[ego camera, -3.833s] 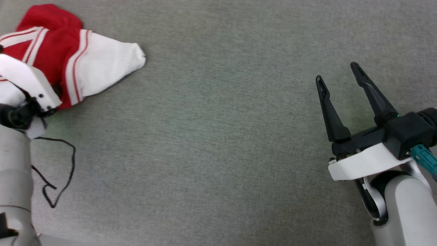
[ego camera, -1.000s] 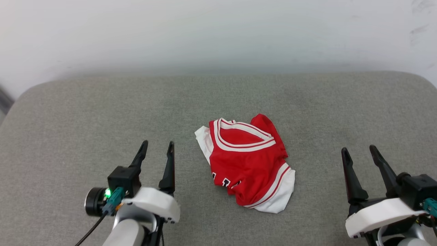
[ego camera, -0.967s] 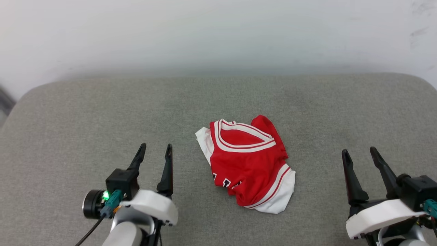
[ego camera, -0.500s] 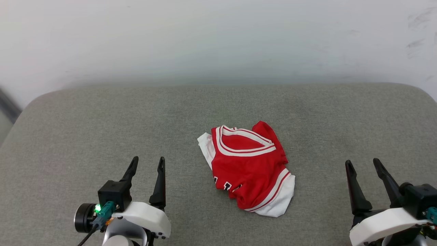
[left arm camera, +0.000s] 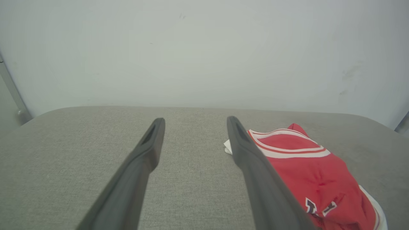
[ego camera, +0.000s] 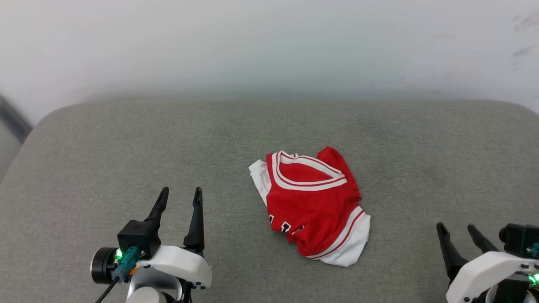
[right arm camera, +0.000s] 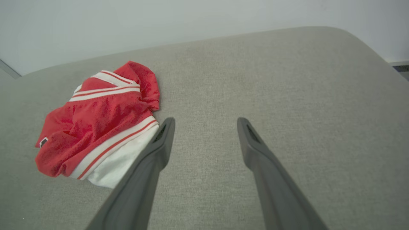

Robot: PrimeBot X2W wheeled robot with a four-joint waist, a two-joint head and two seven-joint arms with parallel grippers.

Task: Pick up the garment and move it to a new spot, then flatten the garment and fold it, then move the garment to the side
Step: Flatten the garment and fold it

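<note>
You've got the garment [ego camera: 313,208] lying approx. mid-way across the padded surface [ego camera: 126,147], w/ the wall [ego camera: 252,42] behind it. Left gripper [ego camera: 180,191] is to its left, nearer the robot; right gripper [ego camera: 455,227] is well off to its right.

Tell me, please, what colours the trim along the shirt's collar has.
White with thin red stripes; the collar trim shows best in the head view.

The garment [ego camera: 313,210], earlier bunched at the left jaws, now lies well clear to their right.
</note>
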